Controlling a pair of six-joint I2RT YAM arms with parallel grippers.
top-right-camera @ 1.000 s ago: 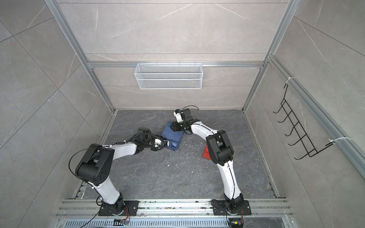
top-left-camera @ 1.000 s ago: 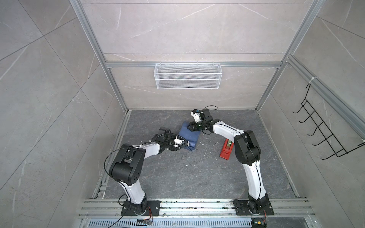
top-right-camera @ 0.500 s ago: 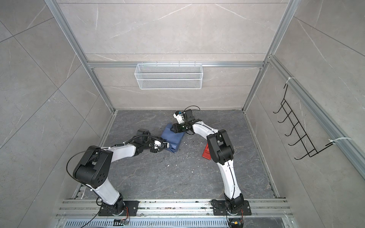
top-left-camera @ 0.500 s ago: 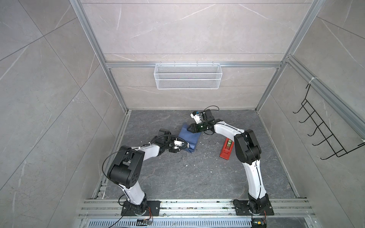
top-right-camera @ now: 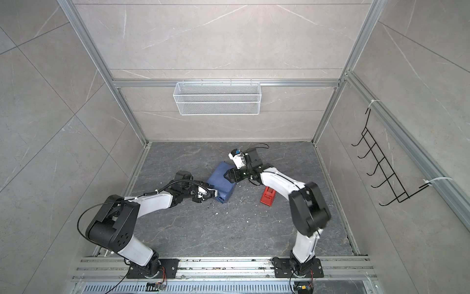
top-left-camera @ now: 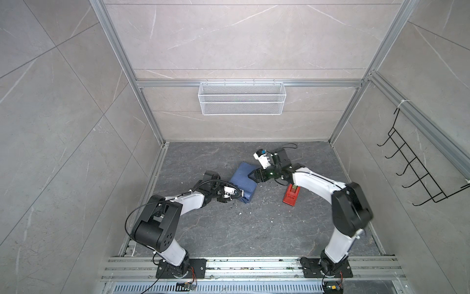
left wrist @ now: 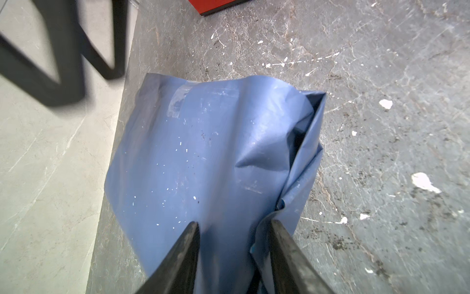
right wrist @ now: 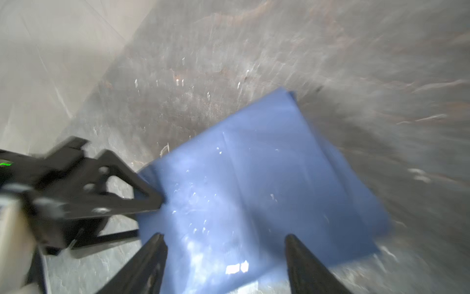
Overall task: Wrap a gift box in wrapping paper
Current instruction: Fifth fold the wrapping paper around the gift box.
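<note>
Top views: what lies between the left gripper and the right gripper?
The folded blue wrapping paper lies between the left gripper and the right gripper; both top views show it.

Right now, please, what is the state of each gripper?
Left gripper: part open, at the wrapping paper.
Right gripper: open, holding nothing.

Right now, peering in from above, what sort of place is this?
Most likely a robot test booth, not a home or shop. The left arm and right arm are mounted on a metal rail; bare tiled walls in a metal frame box in the grey floor.
</note>
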